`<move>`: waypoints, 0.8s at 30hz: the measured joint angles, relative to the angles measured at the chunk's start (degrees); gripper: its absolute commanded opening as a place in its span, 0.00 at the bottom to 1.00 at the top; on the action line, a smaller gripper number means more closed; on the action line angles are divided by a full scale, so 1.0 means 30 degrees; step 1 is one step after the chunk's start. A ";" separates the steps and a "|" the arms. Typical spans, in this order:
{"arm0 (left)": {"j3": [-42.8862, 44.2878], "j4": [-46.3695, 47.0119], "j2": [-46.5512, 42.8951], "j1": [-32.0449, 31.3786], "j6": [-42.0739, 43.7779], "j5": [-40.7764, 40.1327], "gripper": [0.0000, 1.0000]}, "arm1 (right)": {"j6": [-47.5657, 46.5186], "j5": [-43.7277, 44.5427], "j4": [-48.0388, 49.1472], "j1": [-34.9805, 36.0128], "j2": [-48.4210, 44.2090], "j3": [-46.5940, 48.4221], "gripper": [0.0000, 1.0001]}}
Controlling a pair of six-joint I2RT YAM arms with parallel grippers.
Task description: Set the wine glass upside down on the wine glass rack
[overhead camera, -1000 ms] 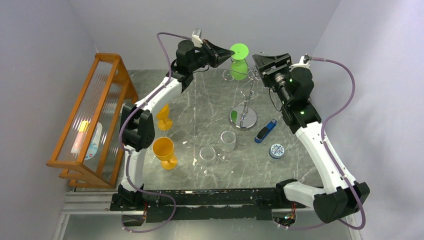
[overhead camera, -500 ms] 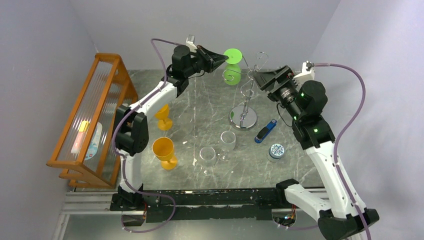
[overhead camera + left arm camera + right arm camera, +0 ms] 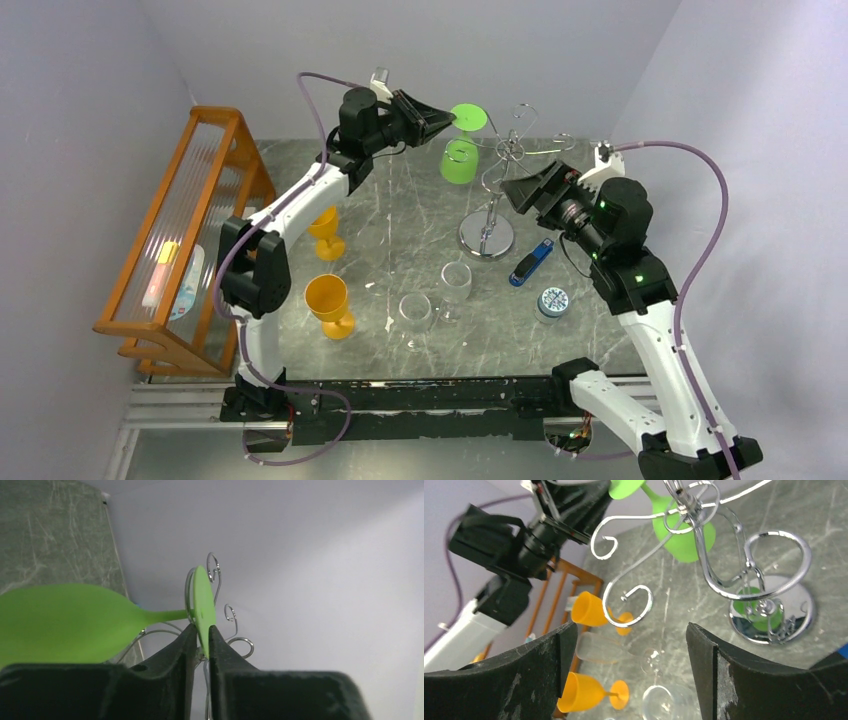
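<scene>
The green wine glass [image 3: 459, 162] hangs upside down, bowl down and round foot up, among the curled top arms of the chrome wine glass rack [image 3: 486, 238]. My left gripper [image 3: 448, 120] has begun to open around the edge of the glass's foot. In the left wrist view the thin foot [image 3: 202, 600] sits between the left gripper's [image 3: 202, 630] tips, with a rack loop [image 3: 187, 590] right against it. My right gripper [image 3: 515, 190] stands open just right of the rack pole, holding nothing. In the right wrist view the right gripper [image 3: 630, 630] faces the rack's loops [image 3: 704, 565] and the glass [image 3: 684, 540].
An orange wooden slatted rack [image 3: 185, 240] lines the left side. Two orange goblets [image 3: 328, 232] [image 3: 330, 303] stand left of centre. Two clear glasses [image 3: 456, 281] [image 3: 415, 312] stand near the front. A blue object [image 3: 532, 263] and a round tin [image 3: 552, 301] lie right of the rack base.
My right gripper has drawn back from the rack's top toward the near right and opened wider. The left arm has shifted the green glass slightly left, its bowl hanging lower.
</scene>
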 measured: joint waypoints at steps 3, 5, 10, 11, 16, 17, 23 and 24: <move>0.0000 -0.0612 -0.0073 0.0000 0.0503 0.0197 0.41 | -0.0532 -0.0015 -0.0648 0.0000 -0.0211 -0.0335 0.84; -0.0022 -0.1086 -0.0182 0.0000 0.0889 0.0255 0.53 | -0.0787 -0.0036 -0.0903 0.0000 -0.0321 -0.0357 0.84; -0.1107 -0.2244 -0.1406 0.0044 0.2113 0.0051 0.69 | -0.1443 0.0007 -0.1515 0.0000 -0.0576 -0.0357 0.84; -0.1523 -0.2397 -0.1872 0.0073 0.2448 -0.0066 0.71 | -0.1647 -0.0022 -0.1625 0.0000 -0.0576 -0.0357 0.84; -0.4000 -0.3293 -0.5348 0.0780 0.5224 -0.0393 0.80 | -0.2761 -0.0925 -0.2113 0.0000 -0.0758 -0.0437 0.85; -0.4364 -0.3446 -0.6003 0.1013 0.5901 -0.0481 0.81 | -0.2951 -0.1151 -0.2113 0.0000 -0.0889 -0.0546 0.85; -0.6360 -0.7213 -0.9879 0.2033 1.1832 -0.1741 0.76 | -0.3614 -0.2382 -0.2127 0.0000 -0.1486 -0.1719 0.85; -0.6448 -0.8306 -1.0535 0.1996 1.3231 -0.1938 0.74 | -0.3679 -0.2535 -0.2157 0.0000 -0.1494 -0.1923 0.85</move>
